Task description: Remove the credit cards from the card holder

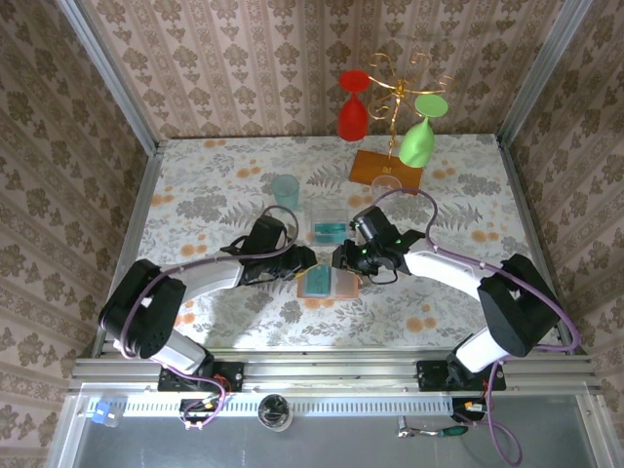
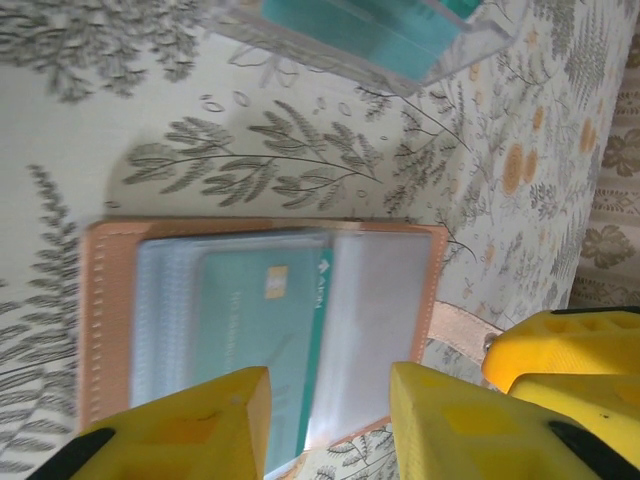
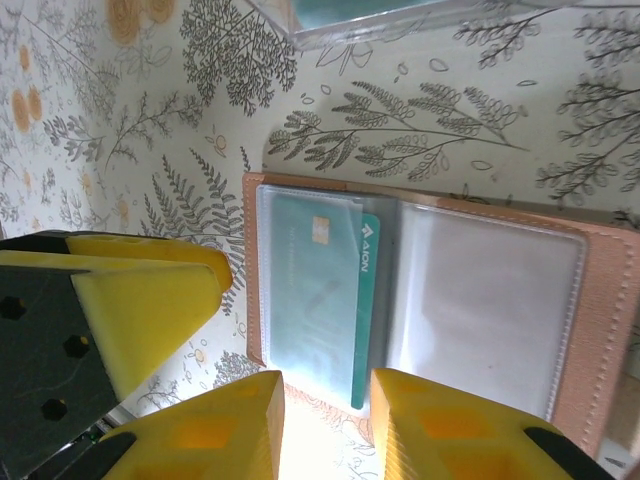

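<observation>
Lying open on the bench [image 1: 214, 185], card holder [image 3: 480, 300]: one teal credit card [image 3: 315, 290] in one pocket, edge protruding; other pocket apparently empty. Further cards [image 2: 370, 25] in clear tray [image 2: 330, 62] nearby, seemingly extracted. Left claw [image 2: 328, 385], right claw [image 3: 328, 390]: both spread, at holder's edge.

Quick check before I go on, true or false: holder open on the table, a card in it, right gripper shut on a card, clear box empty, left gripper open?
The holder lies open on the table. True.
A teal card sits in one pocket. True.
The right gripper is shut on a card. False: it is open and holds nothing.
The clear box is empty. False: teal items lie in it.
The left gripper is open. True.
</observation>
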